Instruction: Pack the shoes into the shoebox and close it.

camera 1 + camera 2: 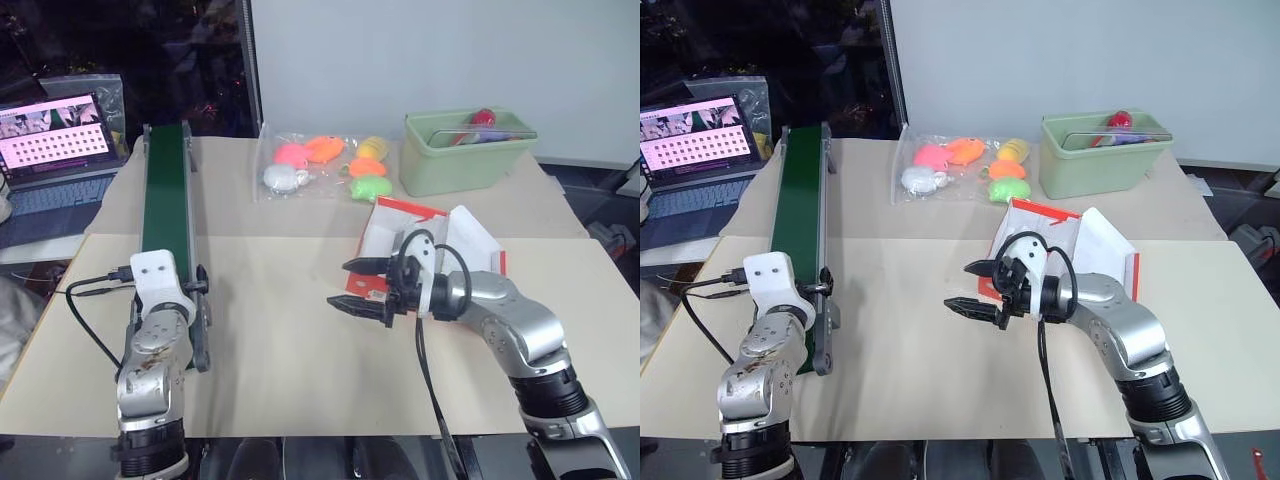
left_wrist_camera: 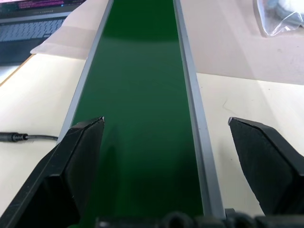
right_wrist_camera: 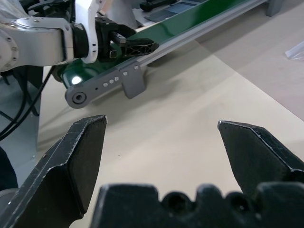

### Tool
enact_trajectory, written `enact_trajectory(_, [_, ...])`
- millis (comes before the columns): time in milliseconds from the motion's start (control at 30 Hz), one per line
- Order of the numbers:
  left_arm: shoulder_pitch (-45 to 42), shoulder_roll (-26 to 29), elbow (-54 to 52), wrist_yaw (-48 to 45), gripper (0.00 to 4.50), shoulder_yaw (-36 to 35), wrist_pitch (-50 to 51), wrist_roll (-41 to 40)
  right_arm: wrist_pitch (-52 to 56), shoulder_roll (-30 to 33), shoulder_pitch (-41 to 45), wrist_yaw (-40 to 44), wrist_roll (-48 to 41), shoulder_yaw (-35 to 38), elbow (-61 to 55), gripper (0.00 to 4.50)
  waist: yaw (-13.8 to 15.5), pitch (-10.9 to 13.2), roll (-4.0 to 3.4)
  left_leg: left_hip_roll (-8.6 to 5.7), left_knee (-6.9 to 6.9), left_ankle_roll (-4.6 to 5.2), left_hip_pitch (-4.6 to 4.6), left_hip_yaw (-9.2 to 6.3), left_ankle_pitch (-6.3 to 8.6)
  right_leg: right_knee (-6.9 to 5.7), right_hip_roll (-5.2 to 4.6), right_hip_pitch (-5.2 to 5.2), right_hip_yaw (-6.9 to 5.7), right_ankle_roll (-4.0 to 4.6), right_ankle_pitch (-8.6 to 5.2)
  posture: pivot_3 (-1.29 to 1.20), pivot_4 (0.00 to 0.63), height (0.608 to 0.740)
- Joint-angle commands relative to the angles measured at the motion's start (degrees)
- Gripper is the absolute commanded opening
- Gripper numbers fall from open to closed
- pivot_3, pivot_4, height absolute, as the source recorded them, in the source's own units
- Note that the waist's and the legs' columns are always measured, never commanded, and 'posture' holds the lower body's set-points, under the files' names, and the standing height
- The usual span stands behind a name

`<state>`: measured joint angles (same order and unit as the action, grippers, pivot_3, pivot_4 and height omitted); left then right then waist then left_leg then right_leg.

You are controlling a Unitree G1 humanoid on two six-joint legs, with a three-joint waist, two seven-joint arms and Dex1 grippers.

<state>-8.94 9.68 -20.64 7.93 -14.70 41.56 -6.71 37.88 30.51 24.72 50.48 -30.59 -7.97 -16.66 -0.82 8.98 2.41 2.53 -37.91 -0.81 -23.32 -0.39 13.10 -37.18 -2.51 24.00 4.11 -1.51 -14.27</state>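
The red-orange shoebox (image 1: pixel 478 238) lies open on the table right of centre, its white inside facing up. The shoes are out of view; my right arm hides part of the box. My right gripper (image 1: pixel 338 284) hangs just in front of the box above the table, pointing left, fingers wide open with nothing between them (image 3: pixel 161 121). My left gripper (image 2: pixel 166 123) is open too, over the near end of the green conveyor belt (image 1: pixel 165 190), one finger on each side of the belt, holding nothing.
A clear bag of bright toys (image 1: pixel 320 165) and a pale green bin (image 1: pixel 465 150) stand at the back of the table. A laptop (image 1: pixel 55 140) sits far left beyond the belt. A black cable (image 1: pixel 85 290) trails by my left wrist.
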Motion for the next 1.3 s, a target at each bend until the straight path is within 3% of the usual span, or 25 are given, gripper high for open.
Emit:
enact_trajectory(33, [-0.55,-0.36,-1.67,-0.13,4.5,0.54,-0.84,0.6,-1.27,-0.36,0.31,-0.53,-0.39,1.45,-2.26,4.46,-0.03,0.0,0.0,0.0,0.0,0.0,-0.01,0.0,0.0,0.01,0.0,0.0,0.0,0.0,0.0,0.0,0.15,0.729])
enact_trajectory(1300, [-3.05,1.02,1.61,-1.14,4.5,0.12,-1.61,0.88,0.12,-0.74,-1.71,-4.09,-0.64,3.16,-4.59,4.46,-0.02,0.0,0.0,0.0,0.0,0.0,0.01,0.0,0.0,-0.02,0.0,0.0,0.0,0.0,0.0,0.0,0.15,0.729])
